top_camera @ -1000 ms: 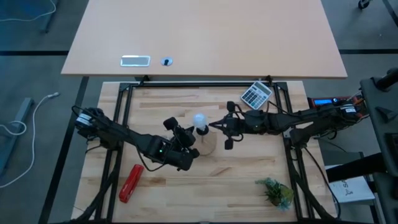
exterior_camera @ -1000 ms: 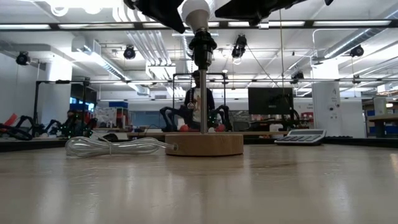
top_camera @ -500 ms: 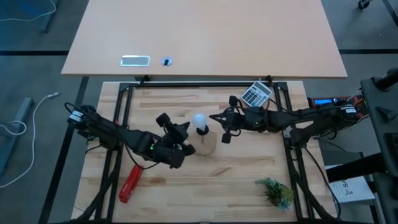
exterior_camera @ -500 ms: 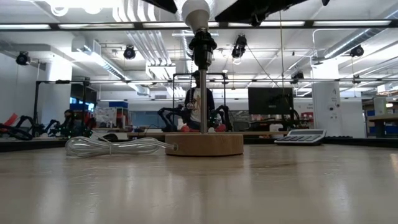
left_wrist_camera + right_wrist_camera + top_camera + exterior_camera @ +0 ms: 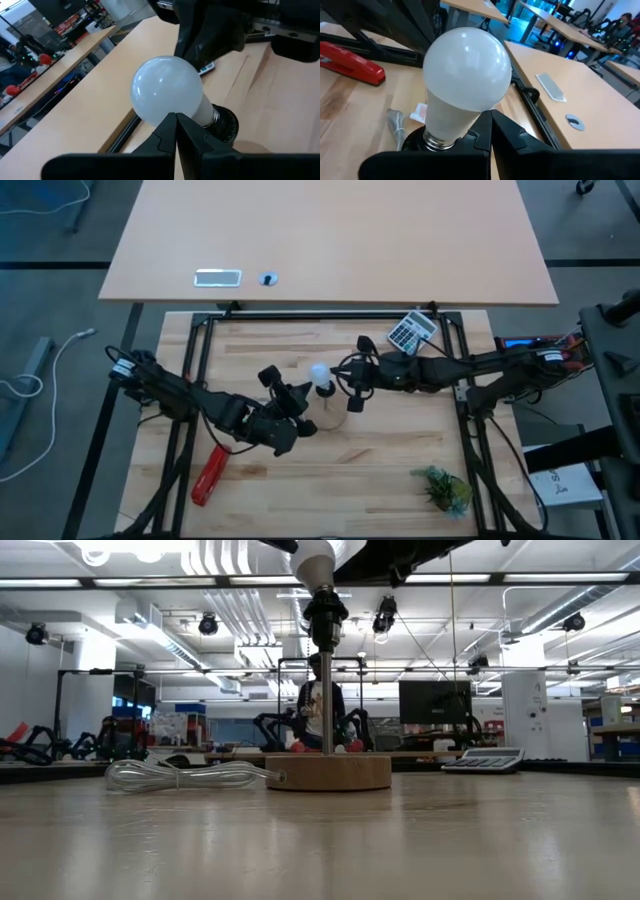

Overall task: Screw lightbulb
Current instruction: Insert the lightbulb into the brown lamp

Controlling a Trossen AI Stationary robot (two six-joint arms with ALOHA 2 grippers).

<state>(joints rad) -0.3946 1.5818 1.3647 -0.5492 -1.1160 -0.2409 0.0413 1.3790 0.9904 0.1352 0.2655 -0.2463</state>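
Observation:
The white lightbulb (image 5: 319,373) sits with its screw end in the black socket (image 5: 325,615) on top of a thin post. The post stands on a round wooden disc (image 5: 328,772) on the table. My left gripper (image 5: 176,116) is shut, and its tips are close to the lightbulb's (image 5: 167,95) rounded side, coming from the table's left. My right gripper (image 5: 490,116) is shut too. Its tips are at the lightbulb's round head, coming from the table's right. In the high view both grippers flank the lightbulb, the left gripper (image 5: 303,394) on one side and the right gripper (image 5: 338,378) on the other. My left gripper's shut tips point almost level at the lower part of the lightbulb's round head (image 5: 160,112); I cannot tell whether they touch it. My right gripper's shut tips lie nearly level by the lightbulb's round head; I cannot tell whether they touch it either.
A red stapler (image 5: 211,473) lies at the near left. A calculator (image 5: 412,331) is at the far right and a small green plant (image 5: 443,488) at the near right. A clear cord (image 5: 180,775) lies beside the disc. A second tabletop (image 5: 330,240) stands behind the table.
My right gripper has gone toward the table's left, closer to the lightbulb. My left gripper has risen and drawn back a little from the lightbulb, staying shut. The lightbulb and its stand have not moved.

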